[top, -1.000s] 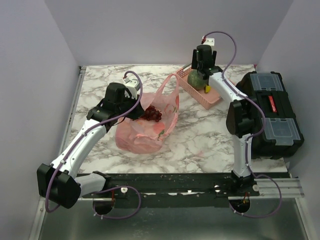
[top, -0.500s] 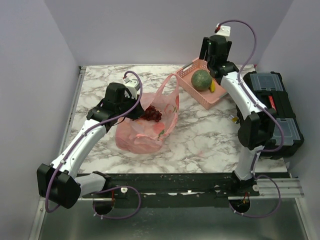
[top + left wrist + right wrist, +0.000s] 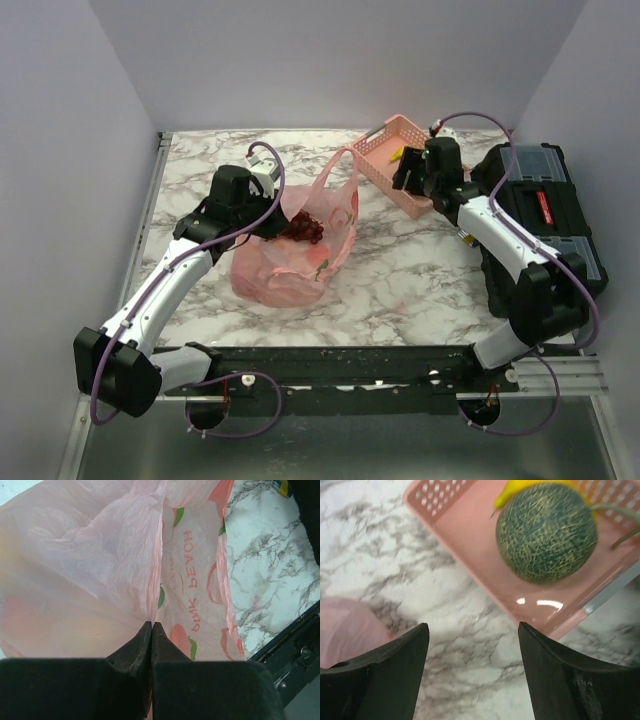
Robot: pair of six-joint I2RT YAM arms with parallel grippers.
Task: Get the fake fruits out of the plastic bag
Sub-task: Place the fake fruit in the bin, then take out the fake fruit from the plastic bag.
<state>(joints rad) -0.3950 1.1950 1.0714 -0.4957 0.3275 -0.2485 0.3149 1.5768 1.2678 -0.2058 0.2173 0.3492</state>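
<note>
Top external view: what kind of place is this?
Probably a robot test cell: plain walls enclose a marble-patterned table, the left arm and right arm stand at its near edge, and a black toolbox sits alongside.

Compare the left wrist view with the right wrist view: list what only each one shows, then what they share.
Only the left wrist view: the left gripper shut on the plastic bag, pinching its film, and the bag's PINK PEACH print.
Only the right wrist view: the right gripper open and empty, and the pink basket holding the green melon with a yellow banana behind it.
Both: the marble table, and the plastic bag, though the right wrist view catches only a corner of it at lower left.
</note>
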